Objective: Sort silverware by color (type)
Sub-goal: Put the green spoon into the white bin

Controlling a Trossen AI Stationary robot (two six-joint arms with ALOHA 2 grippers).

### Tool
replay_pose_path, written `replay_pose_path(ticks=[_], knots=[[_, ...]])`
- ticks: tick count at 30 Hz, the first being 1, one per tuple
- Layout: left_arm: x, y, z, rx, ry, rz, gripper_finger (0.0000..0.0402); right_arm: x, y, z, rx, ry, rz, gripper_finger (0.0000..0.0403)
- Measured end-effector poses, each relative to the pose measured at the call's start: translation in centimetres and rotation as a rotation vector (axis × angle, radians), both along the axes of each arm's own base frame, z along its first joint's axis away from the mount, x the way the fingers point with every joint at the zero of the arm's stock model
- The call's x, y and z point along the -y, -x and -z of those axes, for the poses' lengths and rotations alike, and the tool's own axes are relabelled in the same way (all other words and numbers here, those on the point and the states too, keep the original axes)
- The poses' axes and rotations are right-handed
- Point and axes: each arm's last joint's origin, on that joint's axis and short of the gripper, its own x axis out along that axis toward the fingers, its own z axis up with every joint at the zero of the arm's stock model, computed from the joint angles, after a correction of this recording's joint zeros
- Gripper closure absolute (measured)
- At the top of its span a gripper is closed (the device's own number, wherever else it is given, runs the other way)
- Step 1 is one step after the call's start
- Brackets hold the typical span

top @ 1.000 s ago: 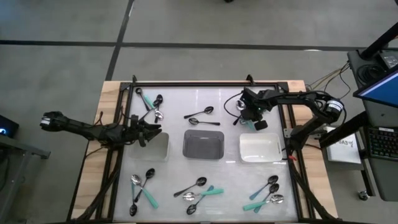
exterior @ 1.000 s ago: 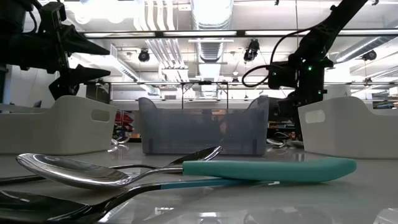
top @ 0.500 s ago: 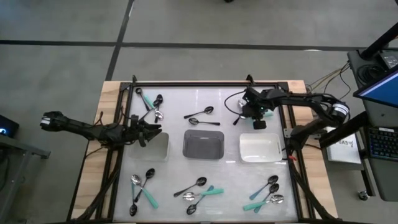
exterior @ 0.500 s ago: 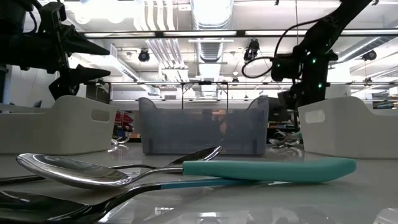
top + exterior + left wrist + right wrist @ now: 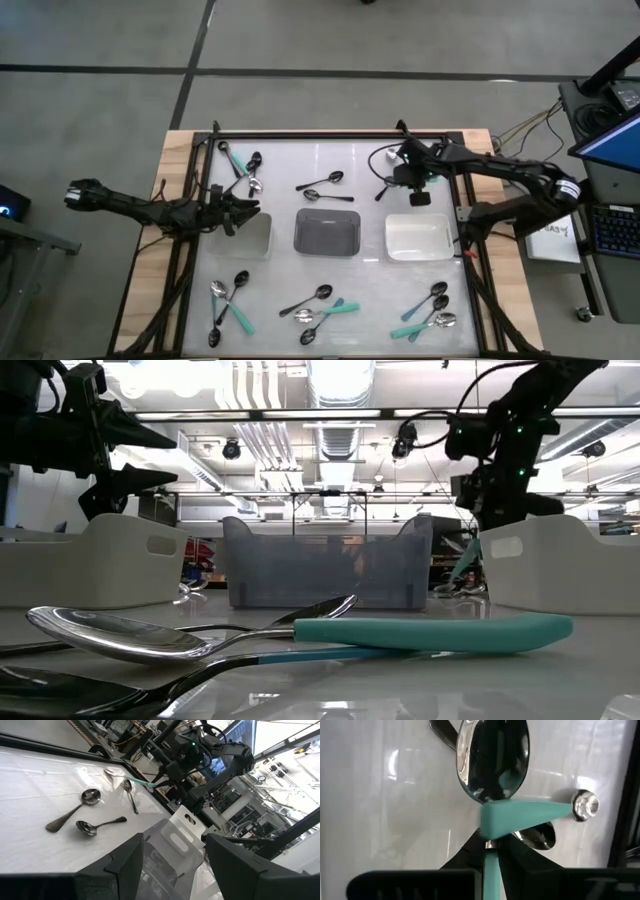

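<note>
The left gripper (image 5: 246,212) is waiting with its fingers spread wide, hovering at the inner end of the left white tray (image 5: 258,240) near the desk's left side. To its right the grey tray (image 5: 327,232) is sitting mid-desk, then the right white tray (image 5: 420,239). The right gripper (image 5: 419,184) is pinching a mint-green spoon (image 5: 517,815) by its handle, fingers pressed tight on it, and holding it clear of the desk near the far right corner, above a black spoon (image 5: 494,757) lying below. The rest of the silverware is lying in loose clusters: one (image 5: 243,168) at the far left corner, a black pair (image 5: 325,187) behind the grey tray, and three groups (image 5: 320,305) along the near edge.

The step in hand looks like the carry after a pick. Next, the right arm probably needs to bring the green spoon over one tray, most likely the right white one just beside it, and release it inside the walls.
</note>
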Motion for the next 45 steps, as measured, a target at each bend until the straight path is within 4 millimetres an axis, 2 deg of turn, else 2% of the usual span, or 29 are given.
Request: replay_pose_path(ticks=[11,16,18,21,27,31,37,42,45], knots=[[0.0,0.0,0.0,0.0,0.0,0.0,0.0203,-2.2,0.8,-1.7,0.03,-0.015,-0.024,0.038],[0.0,0.0,0.0,0.0,0.0,0.0,0.0203,-4.3,1.4,-2.5,0.122,-0.238,0.11,0.038],[0.0,0.0,0.0,0.0,0.0,-0.001,0.0203,-5.4,1.3,-3.1,0.169,-0.294,0.11,0.038],[0.0,0.0,0.0,0.0,0.0,0.0,0.0203,-7.0,1.3,-3.8,0.192,-0.254,0.042,0.038],[0.0,0.0,0.0,0.0,0.0,0.0,0.0203,-9.4,1.3,-4.5,0.228,-0.218,0.056,0.038],[0.0,0.0,0.0,0.0,0.0,-0.001,0.0203,-10.6,1.1,-4.5,0.211,-0.109,0.038,0.038],[0.0,0.0,0.0,-0.001,0.0,0.0,0.0203,-11.9,0.8,-4.3,0.184,-0.075,-0.024,0.038],[0.0,0.0,0.0,-0.002,0.0,0.0,0.0203,-12.8,0.4,-6.1,0.122,0.025,-0.037,0.038],[0.0,0.0,0.0,-0.002,0.0,0.0,0.0203,-13.3,-0.2,-7.6,0.099,0.001,0.011,0.038]])
